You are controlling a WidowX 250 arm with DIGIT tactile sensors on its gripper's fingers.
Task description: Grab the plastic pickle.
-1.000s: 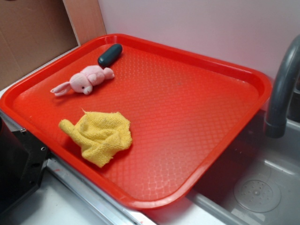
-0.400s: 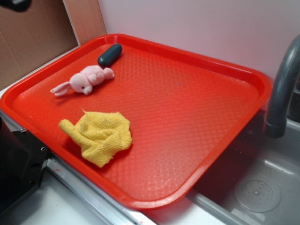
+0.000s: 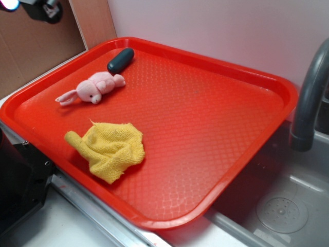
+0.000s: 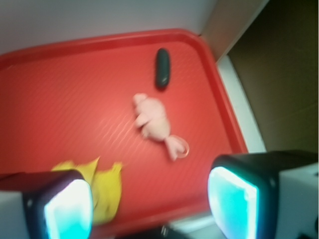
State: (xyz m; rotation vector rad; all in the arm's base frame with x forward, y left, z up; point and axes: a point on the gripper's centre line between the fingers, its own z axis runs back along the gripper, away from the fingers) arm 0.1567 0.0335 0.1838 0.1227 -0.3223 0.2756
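The plastic pickle (image 3: 120,60) (image 4: 162,67), a small near-black capsule, lies on the red tray (image 3: 216,144) near its far left corner. Just in front of it lies a pink plush bunny (image 3: 92,88) (image 4: 154,122). A crumpled yellow cloth (image 3: 109,149) (image 4: 102,191) rests near the tray's front edge. My gripper (image 4: 149,204) hangs high above the tray's near left side, well away from the pickle, with its jaws wide apart and nothing between them. In the exterior view only a dark piece of the gripper (image 3: 36,7) shows at the top left corner.
A grey faucet (image 3: 311,98) rises at the right over a metal sink (image 3: 277,206). A brown cardboard panel (image 3: 36,46) stands behind the tray on the left. A black block (image 3: 20,180) sits at the tray's front left.
The gripper has entered the exterior view at the top left corner and moved rightward. The pickle, bunny and cloth have not moved.
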